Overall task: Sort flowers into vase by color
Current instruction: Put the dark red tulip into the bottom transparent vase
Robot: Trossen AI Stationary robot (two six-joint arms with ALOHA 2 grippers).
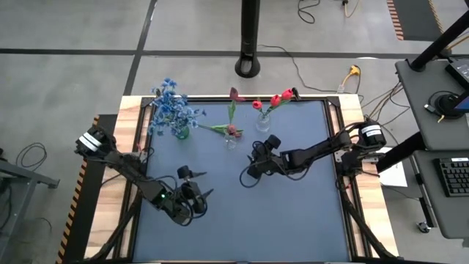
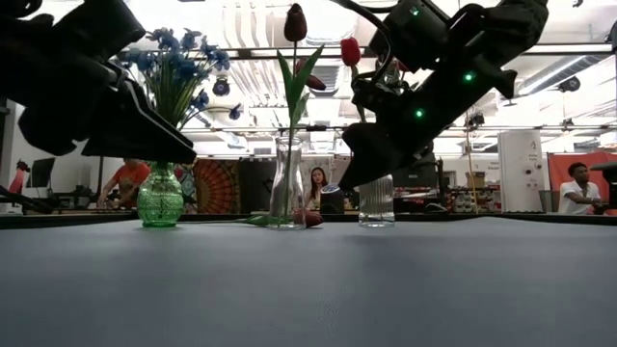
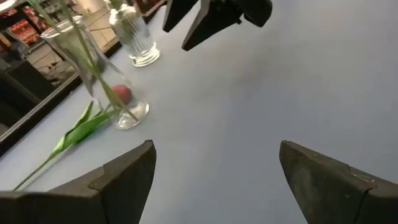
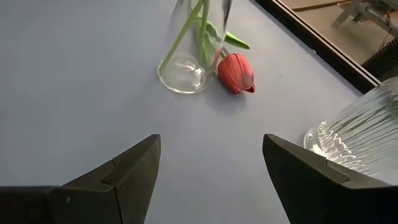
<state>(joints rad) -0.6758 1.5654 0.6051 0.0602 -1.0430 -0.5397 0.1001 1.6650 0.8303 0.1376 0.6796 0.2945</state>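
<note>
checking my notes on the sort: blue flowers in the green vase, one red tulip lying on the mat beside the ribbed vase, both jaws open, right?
Nearly. The red tulip on the mat lies beside the smooth clear vase in the middle, not the ribbed vase; the right wrist view shows it. The rest holds.

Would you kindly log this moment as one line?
left claw: open, empty | right claw: open, empty | red tulip: lying beside clear vase | blue flowers: in green vase
</note>
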